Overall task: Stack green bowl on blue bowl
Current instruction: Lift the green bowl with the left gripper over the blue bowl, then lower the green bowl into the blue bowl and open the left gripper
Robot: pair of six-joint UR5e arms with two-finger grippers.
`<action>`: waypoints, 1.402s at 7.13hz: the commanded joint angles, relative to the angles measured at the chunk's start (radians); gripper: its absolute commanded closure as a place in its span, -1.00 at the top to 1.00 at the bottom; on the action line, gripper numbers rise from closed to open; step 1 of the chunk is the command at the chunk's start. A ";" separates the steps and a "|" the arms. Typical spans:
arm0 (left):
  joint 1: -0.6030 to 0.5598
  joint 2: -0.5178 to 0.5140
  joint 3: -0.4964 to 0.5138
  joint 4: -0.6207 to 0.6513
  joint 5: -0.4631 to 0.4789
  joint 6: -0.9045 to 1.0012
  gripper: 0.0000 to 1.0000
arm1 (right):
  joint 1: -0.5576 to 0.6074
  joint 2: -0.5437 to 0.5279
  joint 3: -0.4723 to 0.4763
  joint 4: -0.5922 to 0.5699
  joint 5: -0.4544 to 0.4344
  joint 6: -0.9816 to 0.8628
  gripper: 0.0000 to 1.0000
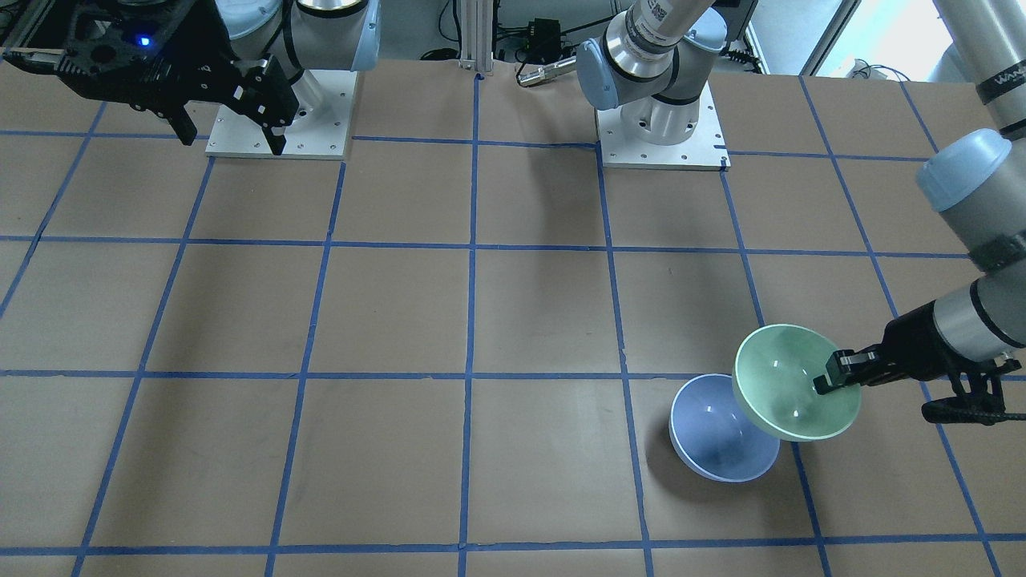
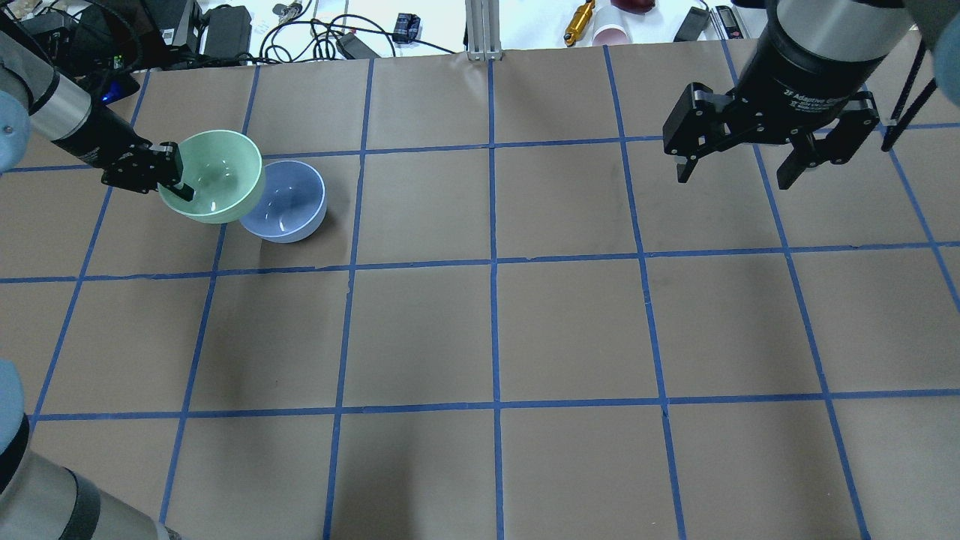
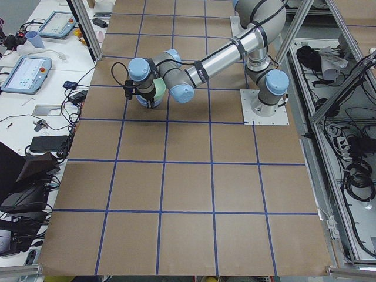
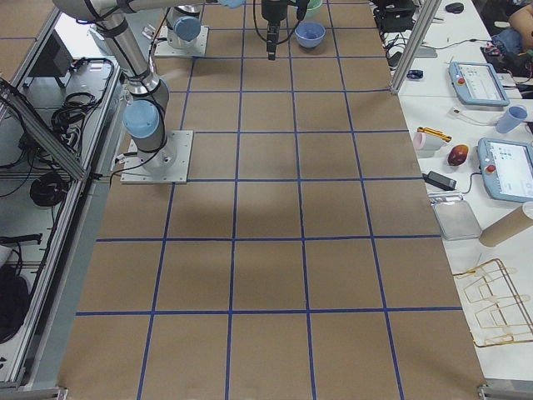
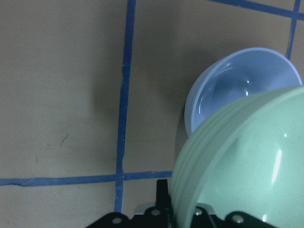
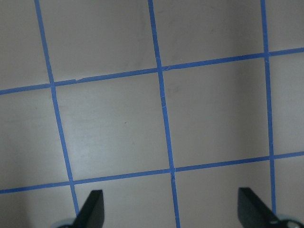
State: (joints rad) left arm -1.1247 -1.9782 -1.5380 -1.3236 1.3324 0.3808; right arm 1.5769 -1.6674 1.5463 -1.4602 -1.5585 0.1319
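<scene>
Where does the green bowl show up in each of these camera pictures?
Front-facing: green bowl lower right, tilted, held by the left gripper.
Overhead: bowl upper left.
Exterior left: bowl upper left of centre, mostly hidden behind the near arm.
Exterior right: bowl at the top edge.
Left wrist: bowl close up, lower right.
Right wrist: not in it.
Shared landmark: the blue bowl, which it partly overlaps.

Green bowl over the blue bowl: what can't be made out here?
- Contact between green bowl and blue bowl: overhead and front views only show overlap.
- Left hand fingertips: wrist view, cut by bottom edge and the green bowl.
- Both bowls in exterior left: mostly behind the left arm.
</scene>
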 commanded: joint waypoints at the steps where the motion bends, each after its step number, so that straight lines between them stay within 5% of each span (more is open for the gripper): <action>1: -0.052 -0.036 0.003 0.065 -0.024 -0.067 -1.00 | 0.000 0.000 0.001 0.000 0.000 0.000 1.00; 7: -0.063 -0.063 0.003 0.080 -0.024 -0.069 -1.00 | 0.000 0.000 0.000 0.000 0.000 0.000 1.00; 8: -0.063 -0.065 0.003 0.081 -0.022 -0.065 -0.78 | 0.000 0.000 0.001 0.001 0.000 0.000 1.00; 9: -0.063 -0.065 -0.004 0.081 -0.024 -0.065 -0.08 | 0.000 0.000 0.001 0.000 0.000 0.000 1.00; 10: -0.063 -0.065 -0.004 0.081 -0.024 -0.066 0.97 | 0.000 0.000 0.001 0.000 0.000 0.000 1.00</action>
State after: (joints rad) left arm -1.1872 -2.0427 -1.5397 -1.2428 1.3089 0.3150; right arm 1.5769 -1.6675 1.5476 -1.4599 -1.5585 0.1319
